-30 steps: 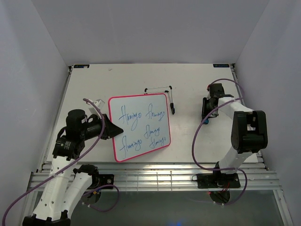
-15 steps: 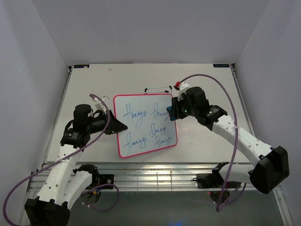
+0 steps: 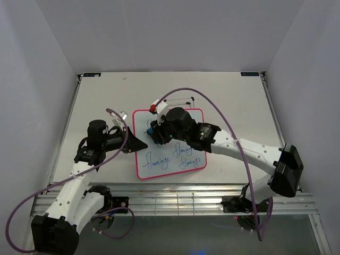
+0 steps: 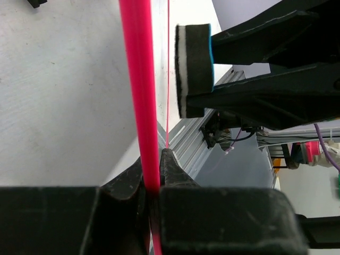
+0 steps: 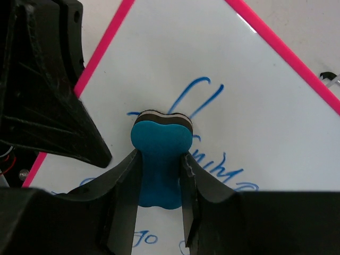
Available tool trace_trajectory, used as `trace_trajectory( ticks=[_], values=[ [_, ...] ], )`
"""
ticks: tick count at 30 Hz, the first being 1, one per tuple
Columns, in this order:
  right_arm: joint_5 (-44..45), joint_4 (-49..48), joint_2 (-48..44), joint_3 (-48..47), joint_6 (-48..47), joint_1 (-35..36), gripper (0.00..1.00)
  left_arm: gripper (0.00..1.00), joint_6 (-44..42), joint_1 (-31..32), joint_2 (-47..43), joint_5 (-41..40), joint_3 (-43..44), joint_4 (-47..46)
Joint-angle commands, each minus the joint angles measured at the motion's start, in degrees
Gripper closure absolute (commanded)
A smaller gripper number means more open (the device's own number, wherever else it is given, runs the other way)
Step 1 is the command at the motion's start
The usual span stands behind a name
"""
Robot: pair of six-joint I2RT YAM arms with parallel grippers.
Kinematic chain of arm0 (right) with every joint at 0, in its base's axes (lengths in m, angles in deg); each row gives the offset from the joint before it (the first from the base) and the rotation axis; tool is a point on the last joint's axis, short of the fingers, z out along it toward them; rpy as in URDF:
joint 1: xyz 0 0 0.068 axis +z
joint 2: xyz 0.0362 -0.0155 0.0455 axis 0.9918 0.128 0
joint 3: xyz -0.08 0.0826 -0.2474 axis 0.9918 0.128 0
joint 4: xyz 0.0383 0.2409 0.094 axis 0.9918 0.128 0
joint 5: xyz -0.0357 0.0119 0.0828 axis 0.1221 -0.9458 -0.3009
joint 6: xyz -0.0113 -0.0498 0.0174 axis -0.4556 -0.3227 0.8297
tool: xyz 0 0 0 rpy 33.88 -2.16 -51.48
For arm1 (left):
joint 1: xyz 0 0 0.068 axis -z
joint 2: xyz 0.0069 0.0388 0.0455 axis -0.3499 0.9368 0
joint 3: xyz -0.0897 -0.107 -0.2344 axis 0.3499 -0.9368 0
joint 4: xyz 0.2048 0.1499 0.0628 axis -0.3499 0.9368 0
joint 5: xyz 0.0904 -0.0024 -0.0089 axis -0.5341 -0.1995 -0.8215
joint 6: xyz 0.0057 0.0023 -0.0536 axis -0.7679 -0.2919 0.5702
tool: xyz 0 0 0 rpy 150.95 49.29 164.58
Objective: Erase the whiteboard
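Left gripper [image 4: 153, 171] clamps the left edge of the pink-framed white rectangular whiteboard [image 3: 170, 171]; right gripper [image 3: 154, 133] pinches a blue bone-shaped eraser [image 5: 159, 141] at its upper-left writing.

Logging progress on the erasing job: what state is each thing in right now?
White rectangular board with pink frame: bears blue handwriting, one edge clamped.
Blue bone-shaped foam eraser: gripped, over the writing.
Left pincer: shut on the board's frame.
Right pincer: shut on the eraser.

The whiteboard is held above the white table [image 3: 95, 95], its left edge pinched in the left claw [image 3: 142, 144], and a black wire stand [image 3: 180, 99] is just beyond the right claw [image 3: 154, 133].
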Motion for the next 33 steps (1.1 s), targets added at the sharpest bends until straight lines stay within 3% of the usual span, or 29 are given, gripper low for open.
trace_trajectory(
  ticks=[1,14,19,22,33],
  values=[
    [3.6,-2.5,2.0,-4.8,-1.7,1.9,0.7,1.0,-2.9,0.1,-1.3,0.8,-1.3,-4.7],
    [15.5,-6.4,6.4,-1.8,-9.2,0.6,0.7,1.0,-2.3,0.4,-0.1,2.7,-2.7,-6.4],
    [9.5,-6.3,5.8,0.2,-9.4,-6.7,0.69,1.0,-2.2,0.9,0.1,3.4,-2.9,-6.8],
    [6.6,-5.7,6.2,-0.9,-9.7,-7.7,0.69,1.0,-2.3,1.1,0.2,3.3,-2.9,-6.9],
    [3.8,-4.3,12.9,-10.2,-10.2,6.7,0.71,1.0,-2.3,1.1,-0.2,3.6,-3.3,-7.4]
  ],
)
